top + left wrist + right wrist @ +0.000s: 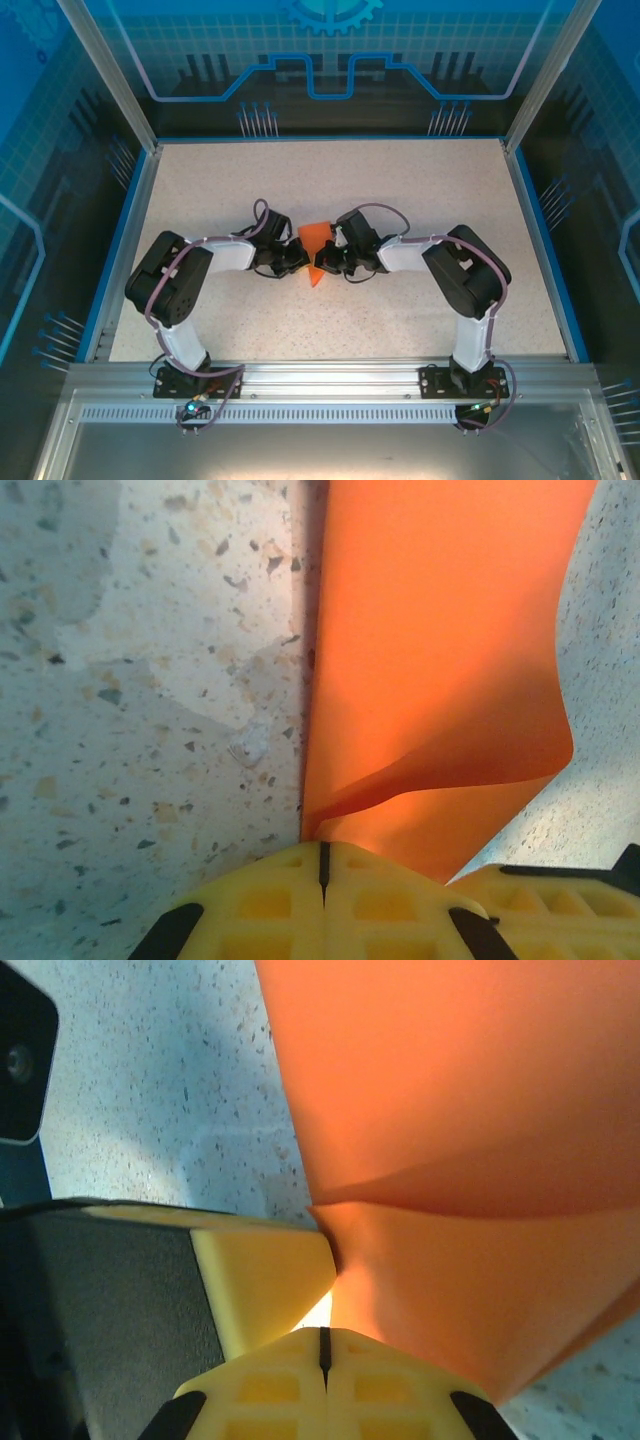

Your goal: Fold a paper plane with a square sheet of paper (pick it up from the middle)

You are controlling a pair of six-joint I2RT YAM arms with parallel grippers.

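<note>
Creases shape the orange paper (314, 238) into a point aimed toward the arm bases, and we find it at the middle of the speckled table (400, 190), caught between the two arms. We see the left gripper (322, 855) pressed closed with the sheet rising from its seam. The right gripper (322, 1340) is likewise clamped on a folded edge.
</note>
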